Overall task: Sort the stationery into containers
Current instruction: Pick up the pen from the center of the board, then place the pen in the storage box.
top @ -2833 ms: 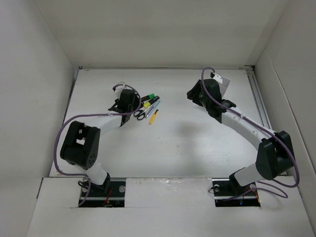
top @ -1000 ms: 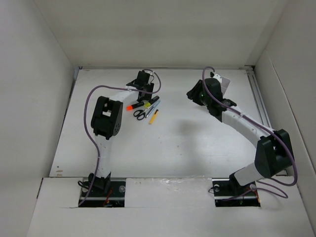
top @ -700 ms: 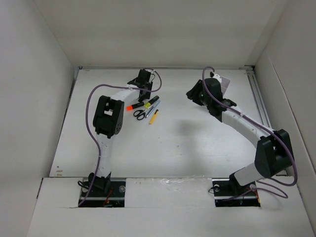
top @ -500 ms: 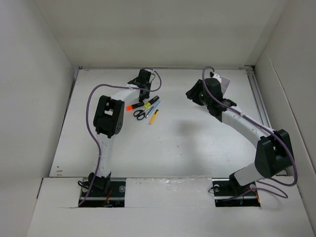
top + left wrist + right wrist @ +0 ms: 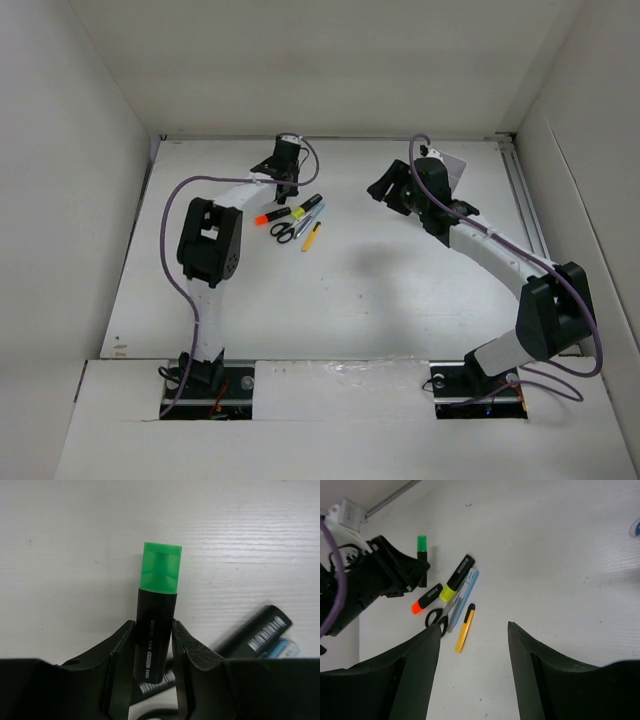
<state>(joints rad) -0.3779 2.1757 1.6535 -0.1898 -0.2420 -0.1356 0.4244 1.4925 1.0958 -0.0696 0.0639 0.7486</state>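
My left pincer (image 5: 153,632) is clamped across the black barrel of the green-and-black highlighter (image 5: 158,587), whose green cap juts ahead of the jaws; I judge it light, stiff and slick, best gripped mid-barrel.

Green-and-black highlighter (image 5: 156,615) is pinched in the left gripper (image 5: 153,639), green cap pointing away. Orange-tipped marker (image 5: 426,599), black-handled scissors (image 5: 435,618), silver-blue pen (image 5: 466,596) and short yellow stick (image 5: 463,630) lie bunched just near-right of it.
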